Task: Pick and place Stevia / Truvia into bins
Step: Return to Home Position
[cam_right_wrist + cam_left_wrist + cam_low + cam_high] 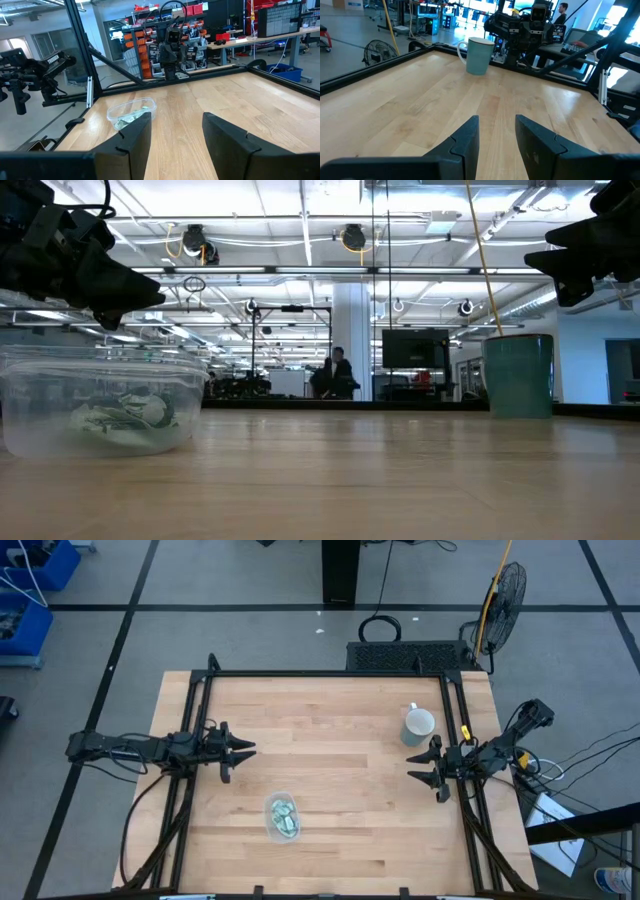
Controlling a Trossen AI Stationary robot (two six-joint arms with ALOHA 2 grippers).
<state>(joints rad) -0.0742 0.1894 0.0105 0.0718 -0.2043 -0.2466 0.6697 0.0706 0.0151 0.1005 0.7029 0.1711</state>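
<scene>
Pale green and white Stevia / Truvia packets (286, 821) lie heaped inside the clear container (281, 803), which stands on the wooden worktop (330, 710) toward its front, nearer the left arm. The heap is too tangled to count. The left pincer (496, 122) hangs over the worktop's left edge, released and holding nothing. The right pincer (176, 119) hangs near the right edge, likewise parted and empty, just beside a grey-white mug (420, 725) standing upright at the right rear.
</scene>
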